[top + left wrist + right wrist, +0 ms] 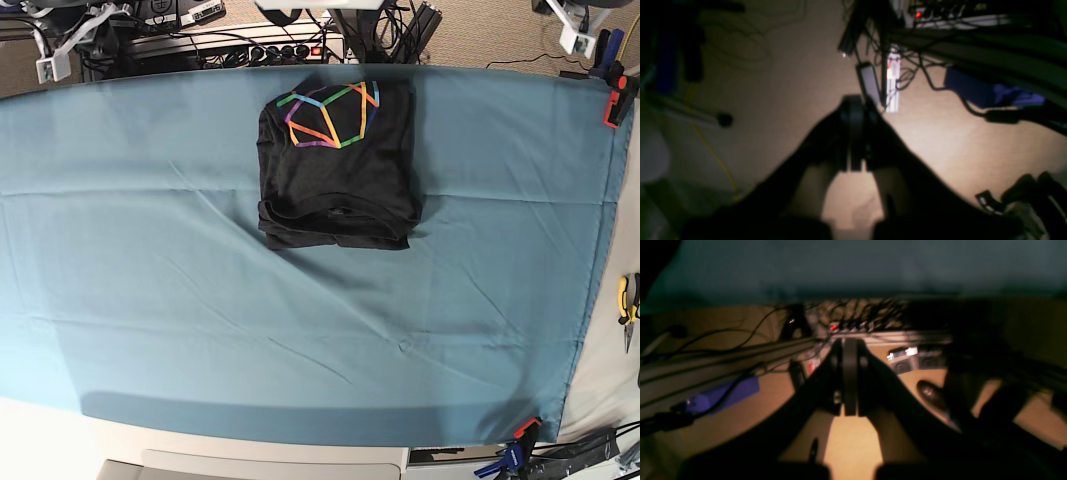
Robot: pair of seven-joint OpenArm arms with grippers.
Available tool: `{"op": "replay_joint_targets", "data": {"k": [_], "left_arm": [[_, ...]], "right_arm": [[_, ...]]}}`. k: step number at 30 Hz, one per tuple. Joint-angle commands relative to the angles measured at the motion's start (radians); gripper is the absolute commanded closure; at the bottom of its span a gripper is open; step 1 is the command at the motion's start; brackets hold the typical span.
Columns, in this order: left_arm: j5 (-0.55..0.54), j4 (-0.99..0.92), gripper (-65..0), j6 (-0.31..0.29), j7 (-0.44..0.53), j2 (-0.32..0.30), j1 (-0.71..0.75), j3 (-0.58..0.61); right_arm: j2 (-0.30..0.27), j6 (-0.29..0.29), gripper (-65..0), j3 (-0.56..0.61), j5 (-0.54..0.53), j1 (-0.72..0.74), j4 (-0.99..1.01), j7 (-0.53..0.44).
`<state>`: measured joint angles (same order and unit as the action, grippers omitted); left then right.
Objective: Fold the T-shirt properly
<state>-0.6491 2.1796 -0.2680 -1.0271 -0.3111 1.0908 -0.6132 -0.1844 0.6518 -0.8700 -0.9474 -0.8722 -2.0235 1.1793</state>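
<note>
Black T-shirt [337,165] sits folded, print up, at the far middle of the teal worktop [150,300], both arms' fingers [853,140] [850,380] clenched empty off to the sides, so you're probably just parking now.

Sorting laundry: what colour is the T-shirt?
Black T-shirt with a rainbow line print; base view.

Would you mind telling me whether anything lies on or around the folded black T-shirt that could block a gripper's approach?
Nothing visible does: the black T-shirt with the rainbow print lies alone on the teal table cloth. Both grippers appear in the base view.
</note>
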Motion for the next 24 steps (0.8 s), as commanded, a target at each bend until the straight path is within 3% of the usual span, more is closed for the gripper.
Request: {"op": "replay_joint_targets", "data": {"k": [1, 3, 5, 10, 12, 14, 17, 19, 21, 24], "left_arm": [[-0.002, -0.033, 0.0, -0.003, 0.019, -0.006, 0.016, 0.019], [0.034, -0.14, 0.0, -0.003, 0.067, -0.008, -0.003, 0.089], [0.097, -0.266, 0.0, -0.003, 0.135, -0.008, -0.046, 0.18], [0.26, -0.611, 0.0, -0.001, 0.261, -0.004, -0.248, 0.425], [0.312, -0.744, 0.0, 0.032, 0.314, -0.003, -0.338, 0.504], [0.369, -0.879, 0.0, 0.099, 0.422, 0.0, -0.427, 0.567], [0.41, -1.105, 0.0, 0.222, 0.59, 0.002, -0.565, 0.645], [0.414, -1.277, 0.0, 0.278, 0.648, 0.01, -0.665, 0.687], [0.413, -1.461, 0.0, 0.288, 0.681, 0.036, -0.758, 0.708], [0.411, -1.724, 0.0, 0.286, 0.8, 0.093, -0.872, 0.717]], "right_arm": [[-0.014, 0.0, 0.0, 0.003, -0.002, -0.013, 0.04, -0.015], [-0.016, 0.006, 0.0, 0.05, 0.026, -0.007, 0.163, -0.042], [-0.016, 0.009, 0.0, 0.127, 0.122, 0.014, 0.306, -0.108], [-0.029, -0.001, 0.0, 0.388, 0.423, 0.144, 0.727, -0.372], [-0.029, -0.023, 0.0, 0.465, 0.546, 0.222, 0.893, -0.494], [-0.029, -0.073, 0.0, 0.523, 0.671, 0.303, 1.052, -0.623], [-0.026, -0.212, 0.0, 0.583, 0.797, 0.431, 1.276, -0.802], [-0.02, -0.297, 0.0, 0.611, 0.854, 0.514, 1.41, -0.933], [-0.01, -0.37, 0.0, 0.622, 0.904, 0.593, 1.529, -1.019], [0.019, -0.402, 0.0, 0.622, 0.91, 0.683, 1.648, -1.091]]}}
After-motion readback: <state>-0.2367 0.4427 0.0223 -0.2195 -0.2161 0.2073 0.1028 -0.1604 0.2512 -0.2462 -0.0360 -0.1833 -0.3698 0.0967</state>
